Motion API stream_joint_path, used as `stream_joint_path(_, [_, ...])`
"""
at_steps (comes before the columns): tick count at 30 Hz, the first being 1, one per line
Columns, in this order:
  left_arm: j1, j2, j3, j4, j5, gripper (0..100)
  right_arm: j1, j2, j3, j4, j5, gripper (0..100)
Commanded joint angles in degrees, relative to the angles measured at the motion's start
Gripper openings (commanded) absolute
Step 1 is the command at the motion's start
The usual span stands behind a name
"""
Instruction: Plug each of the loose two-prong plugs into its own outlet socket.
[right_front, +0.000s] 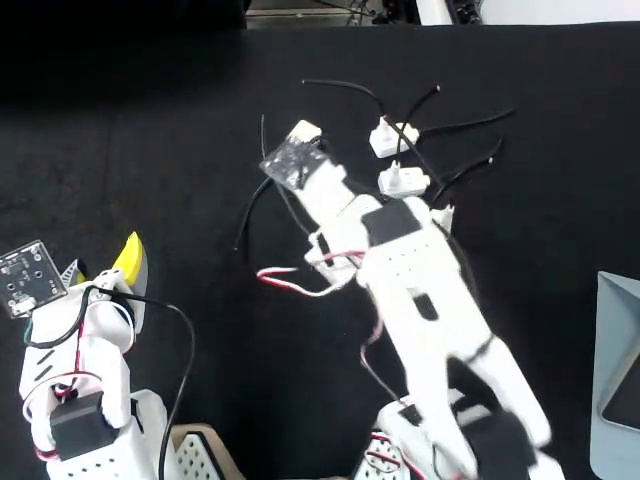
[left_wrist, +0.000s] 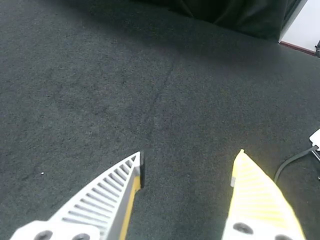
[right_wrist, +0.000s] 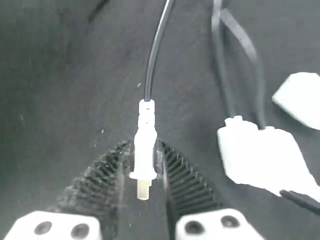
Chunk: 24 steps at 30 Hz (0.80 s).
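The left jaws are wide open and hold nothing, low over the black desk (left_wrist: 100, 75). The right jaws are closed tight on a white plug (right_wrist: 144, 150). Its black cord (right_wrist: 159, 50) runs away across the desk. Near it lies a white socket block (right_wrist: 265, 157). A second socket block (right_wrist: 300, 97) sits farther back.

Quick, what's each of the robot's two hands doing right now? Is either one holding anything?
Left gripper: open, holding nothing.
Right gripper: shut on a white plug.
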Motion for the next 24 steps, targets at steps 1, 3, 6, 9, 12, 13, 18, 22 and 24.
stream_joint_path(1, [1.5, -0.3, -0.8, 0.0, 0.0, 29, 0.7, -10.4, 3.3, -3.1, -7.1, 1.1])
stream_joint_path(3, [2.9, -0.3, -0.8, 0.1, -0.1, 29, -1.4, -14.5, 7.3, -7.6, -10.5, 1.1])
stream_joint_path(6, [4.1, -0.3, -0.8, 0.0, -0.8, 29, -6.5, -21.1, 14.3, -15.4, -15.2, 1.1])
stream_joint_path(9, [5.1, -0.3, 0.7, -1.4, -1.7, 29, -13.1, -27.6, 19.7, -21.8, -18.6, 1.1])
stream_joint_path(12, [5.6, -0.3, 1.5, -2.6, -1.7, 29, -18.6, -32.7, 22.5, -24.4, -20.5, 1.1])
stream_joint_path(13, [5.6, -0.3, 1.5, -2.6, -1.7, 29, -20.0, -34.0, 23.0, -24.4, -21.0, 1.1])
stream_joint_path(18, [5.8, -0.3, 1.5, -2.6, -1.7, 29, -24.6, -36.6, 23.1, -24.3, -24.9, 1.1])
stream_joint_path(22, [9.3, -0.3, 1.5, -2.4, -2.5, 29, -27.7, -36.8, 23.1, -24.4, -25.3, 1.1])
stream_joint_path(24, [11.5, -0.3, 1.5, -2.2, -4.7, 29, -28.9, -36.9, 23.1, -24.4, -25.3, 1.1])
